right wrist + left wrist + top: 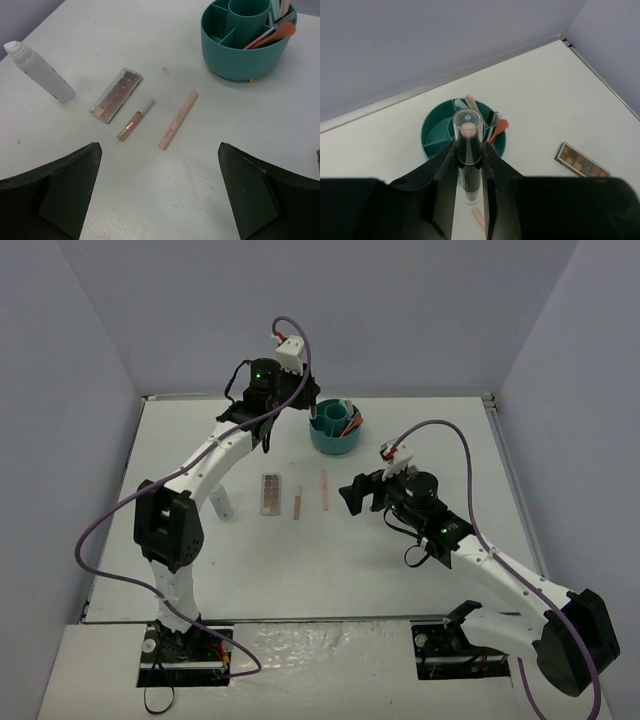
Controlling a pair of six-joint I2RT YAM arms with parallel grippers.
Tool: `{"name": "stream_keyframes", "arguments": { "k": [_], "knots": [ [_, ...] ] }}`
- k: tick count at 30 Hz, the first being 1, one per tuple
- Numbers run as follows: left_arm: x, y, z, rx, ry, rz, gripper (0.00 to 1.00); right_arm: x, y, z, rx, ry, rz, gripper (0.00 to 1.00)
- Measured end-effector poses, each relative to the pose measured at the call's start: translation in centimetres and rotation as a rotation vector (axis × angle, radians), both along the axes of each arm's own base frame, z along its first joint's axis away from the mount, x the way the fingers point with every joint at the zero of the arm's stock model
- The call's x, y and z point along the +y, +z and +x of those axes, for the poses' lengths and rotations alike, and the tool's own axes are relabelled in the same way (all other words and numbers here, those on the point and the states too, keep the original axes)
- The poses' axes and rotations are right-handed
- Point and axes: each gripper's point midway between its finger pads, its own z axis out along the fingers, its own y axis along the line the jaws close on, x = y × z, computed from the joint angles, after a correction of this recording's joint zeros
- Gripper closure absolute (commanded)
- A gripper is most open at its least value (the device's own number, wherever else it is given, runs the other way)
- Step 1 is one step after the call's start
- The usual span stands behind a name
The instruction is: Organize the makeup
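Over the teal cup (436, 136), at the centre of the left wrist view, you have a dark stick with a clear cap (468, 125) pinched between the fingers of the left gripper (469, 154). It stands upright across them with one end down, so by my judgement it can slide straight in beside the brushes (499, 129) standing there; which compartment it hangs over I cannot tell. Across the middle of the right wrist view the other makeup lies flat on the table (165, 200): a brown palette (116, 95), a short white-capped tube (136, 119) just beside it and a pink stick (178, 120), while at upper left the white bottle (40, 72) stands upright. Your right gripper (159, 165) hangs above them, jaws spread wide and empty, placed, it seems, to come down on the pink stick.
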Motion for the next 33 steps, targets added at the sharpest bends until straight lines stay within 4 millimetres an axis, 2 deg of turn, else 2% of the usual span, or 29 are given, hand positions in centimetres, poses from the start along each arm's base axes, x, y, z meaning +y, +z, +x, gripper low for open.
{"name": "stream_keyframes", "arguments": {
  "k": [2,7,13,17,23,33],
  "knots": [
    [-0.9,-0.2,1.6,-0.029,-0.033,0.020,1.00,-0.3,-0.4,0.0,0.011,-0.015,-0.011,0.00],
    [-2.4,-2.5,4.8,-0.057,-0.099,0.066,1.00,-1.0,-1.1,0.2,0.028,-0.052,-0.034,0.00],
    [-2.8,-6.3,7.6,-0.058,-0.118,0.121,1.00,-1.5,-1.9,0.2,0.045,-0.070,-0.050,0.00],
    [-3.1,-7.8,8.8,-0.062,-0.131,0.141,1.00,-1.7,-2.4,0.1,0.058,-0.072,-0.059,0.00],
    [-3.3,-8.2,10.0,-0.094,-0.136,0.137,0.98,-1.9,-3.2,-0.2,0.075,-0.071,-0.079,0.00],
    [-2.7,-7.4,11.9,-0.182,-0.113,0.102,0.98,-2.0,-3.3,-0.2,0.076,-0.067,-0.087,0.00]
  ]
}}
